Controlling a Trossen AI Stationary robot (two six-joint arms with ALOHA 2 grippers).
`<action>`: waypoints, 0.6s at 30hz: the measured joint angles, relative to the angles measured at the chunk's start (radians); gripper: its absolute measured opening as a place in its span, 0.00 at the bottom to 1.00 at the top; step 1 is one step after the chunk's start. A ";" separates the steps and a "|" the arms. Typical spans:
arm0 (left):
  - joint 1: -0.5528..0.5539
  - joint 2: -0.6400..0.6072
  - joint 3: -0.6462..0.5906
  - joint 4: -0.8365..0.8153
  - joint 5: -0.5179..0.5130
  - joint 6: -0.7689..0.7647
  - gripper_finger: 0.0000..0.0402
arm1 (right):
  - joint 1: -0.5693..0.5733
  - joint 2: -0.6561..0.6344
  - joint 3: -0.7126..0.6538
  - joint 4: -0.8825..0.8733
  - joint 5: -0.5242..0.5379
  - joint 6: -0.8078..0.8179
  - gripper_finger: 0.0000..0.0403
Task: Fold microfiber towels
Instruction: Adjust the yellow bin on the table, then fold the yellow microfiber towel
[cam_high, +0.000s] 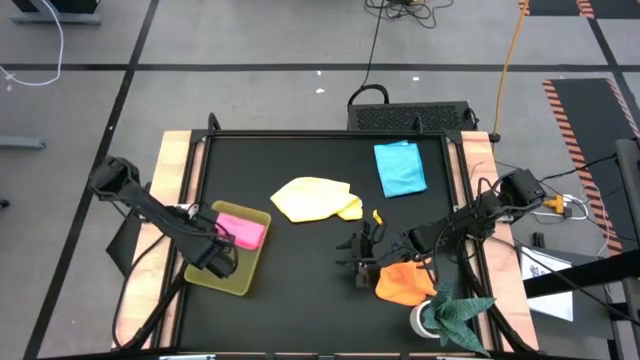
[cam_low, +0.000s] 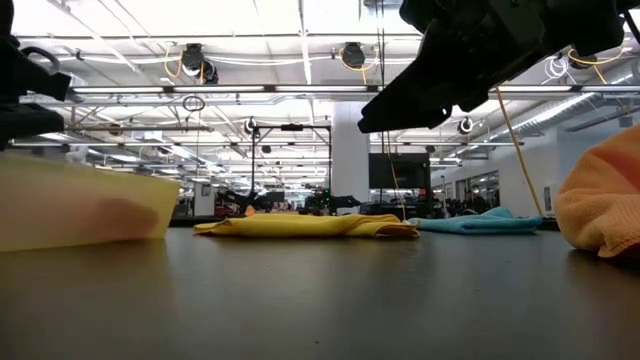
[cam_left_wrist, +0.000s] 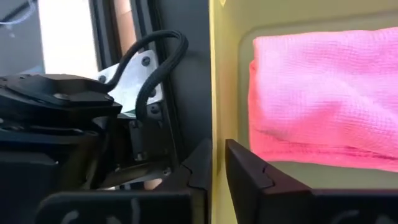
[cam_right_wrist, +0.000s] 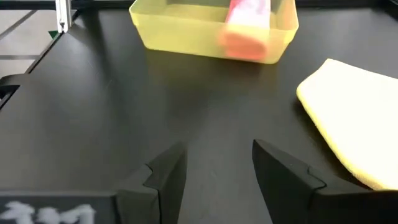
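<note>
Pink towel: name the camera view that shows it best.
The left wrist view: the pink towel is large on the right of the picture, folded in the tray. The high view shows it small, the right wrist view blurred, the low view only as a faint tint through the tray wall.

Bright overhead light, blurred foreground.

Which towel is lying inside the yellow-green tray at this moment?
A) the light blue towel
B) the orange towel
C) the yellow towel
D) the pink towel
D: the pink towel lies folded inside the tray, while the yellow towel, light blue towel and orange towel lie on the black table top.
</note>
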 joint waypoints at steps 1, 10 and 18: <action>-0.002 -0.006 0.000 0.000 -0.001 0.000 0.12 | 0.000 0.000 0.000 -0.001 0.000 0.000 0.43; -0.006 -0.116 0.003 0.000 0.136 0.111 0.38 | 0.000 0.000 0.000 -0.017 0.000 0.001 0.43; -0.022 -0.206 0.141 0.058 0.064 0.208 0.53 | 0.000 -0.021 0.000 -0.177 0.001 0.110 0.43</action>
